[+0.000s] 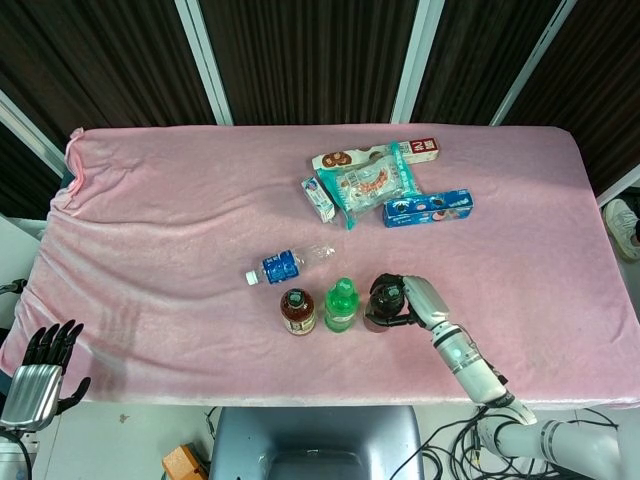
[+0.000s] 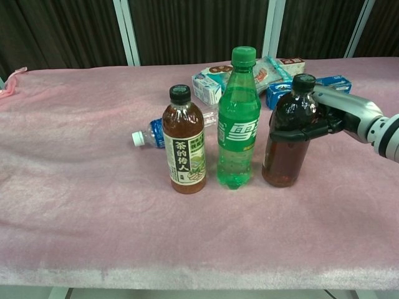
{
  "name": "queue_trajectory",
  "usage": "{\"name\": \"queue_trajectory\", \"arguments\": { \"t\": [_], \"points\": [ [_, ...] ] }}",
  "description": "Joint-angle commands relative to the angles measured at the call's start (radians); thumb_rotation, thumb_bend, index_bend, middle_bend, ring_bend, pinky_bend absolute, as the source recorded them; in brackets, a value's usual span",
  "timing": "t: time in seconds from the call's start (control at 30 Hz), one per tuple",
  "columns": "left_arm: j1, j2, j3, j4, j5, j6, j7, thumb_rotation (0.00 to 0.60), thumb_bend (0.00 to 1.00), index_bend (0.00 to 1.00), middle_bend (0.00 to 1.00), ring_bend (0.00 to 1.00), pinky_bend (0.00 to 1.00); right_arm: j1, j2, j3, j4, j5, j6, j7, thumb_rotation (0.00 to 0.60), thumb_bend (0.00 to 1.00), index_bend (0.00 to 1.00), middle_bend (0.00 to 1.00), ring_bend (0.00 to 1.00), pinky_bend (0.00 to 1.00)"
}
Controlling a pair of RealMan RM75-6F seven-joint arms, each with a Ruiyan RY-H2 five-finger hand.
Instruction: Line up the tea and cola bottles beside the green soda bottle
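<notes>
The green soda bottle (image 2: 237, 121) (image 1: 341, 304) stands upright near the table's front. A tea bottle (image 2: 184, 142) (image 1: 298, 310) with a black cap stands just left of it. On its right stands the dark cola bottle (image 2: 288, 134) (image 1: 384, 301), close beside it. My right hand (image 2: 337, 116) (image 1: 413, 301) grips the cola bottle around its upper body, reaching in from the right. My left hand (image 1: 42, 362) hangs off the table's front-left corner, fingers apart, holding nothing.
A small water bottle (image 2: 153, 132) (image 1: 288, 263) lies on its side behind the tea. Snack packs (image 1: 362, 180), a small carton (image 1: 318, 198) and a blue biscuit box (image 1: 428, 207) lie further back. The pink cloth (image 1: 150, 220) covers the table.
</notes>
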Motion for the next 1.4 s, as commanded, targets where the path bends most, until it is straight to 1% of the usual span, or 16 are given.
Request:
{"name": "queue_trajectory", "arguments": {
  "t": [0.03,0.17,0.27,0.4,0.5,0.6,0.7,0.83,1.07,1.27,1.4],
  "points": [
    [0.0,0.0,-0.001,0.0,0.0,-0.001,-0.002,0.6,0.31,0.0,0.05,0.0,0.0,0.002,-0.002,-0.003,0.005,-0.004,-0.001,0.006,0.6,0.33,0.82,0.63,0.58,0.61],
    [0.0,0.0,-0.002,0.002,0.0,-0.001,-0.007,0.6,0.31,0.0,0.05,0.0,0.0,0.004,-0.005,-0.01,0.014,-0.016,-0.001,0.018,0.6,0.34,0.7,0.61,0.55,0.61],
    [0.0,0.0,-0.003,0.003,0.0,-0.001,-0.008,0.6,0.31,0.0,0.05,0.0,0.0,0.006,-0.003,-0.013,0.015,-0.019,-0.004,0.026,0.6,0.34,0.57,0.55,0.51,0.61],
    [0.001,-0.001,-0.002,0.004,0.002,-0.001,-0.009,0.6,0.31,0.0,0.05,0.0,0.0,0.009,0.008,-0.022,0.009,-0.029,-0.014,0.051,0.6,0.33,0.3,0.43,0.44,0.6],
    [-0.001,0.002,-0.005,0.002,0.001,-0.003,-0.011,0.6,0.31,0.0,0.05,0.0,0.0,0.012,0.015,-0.028,0.008,-0.039,-0.017,0.065,0.6,0.33,0.16,0.37,0.39,0.58],
    [-0.001,0.002,-0.005,0.001,0.001,-0.004,-0.011,0.6,0.31,0.0,0.05,0.0,0.0,0.012,0.016,-0.03,0.008,-0.042,-0.016,0.068,0.6,0.34,0.1,0.33,0.36,0.57],
    [-0.001,0.003,-0.005,0.0,0.001,-0.004,-0.01,0.6,0.31,0.0,0.05,0.0,0.0,0.012,0.019,-0.034,0.007,-0.048,-0.012,0.073,0.6,0.34,0.04,0.29,0.34,0.55],
    [0.001,0.003,-0.005,0.0,0.002,-0.002,-0.012,0.6,0.31,0.0,0.05,0.0,0.0,0.003,0.04,-0.04,-0.011,-0.059,0.006,0.08,0.6,0.33,0.0,0.24,0.3,0.54],
    [0.001,0.003,-0.005,-0.002,0.004,-0.001,-0.011,0.6,0.31,0.0,0.05,0.0,0.0,-0.011,0.076,-0.046,-0.038,-0.072,0.038,0.085,0.6,0.34,0.0,0.17,0.24,0.5],
    [0.004,0.002,-0.005,-0.001,0.008,0.008,-0.008,0.6,0.31,0.0,0.05,0.0,0.0,-0.05,0.129,-0.056,-0.088,-0.107,0.125,0.081,0.6,0.34,0.0,0.12,0.18,0.45],
    [0.003,0.002,-0.004,-0.001,0.009,0.006,-0.007,0.6,0.31,0.0,0.05,0.0,0.0,-0.083,0.173,-0.069,-0.131,-0.145,0.199,0.079,0.6,0.34,0.0,0.11,0.17,0.44]
  ]
}}
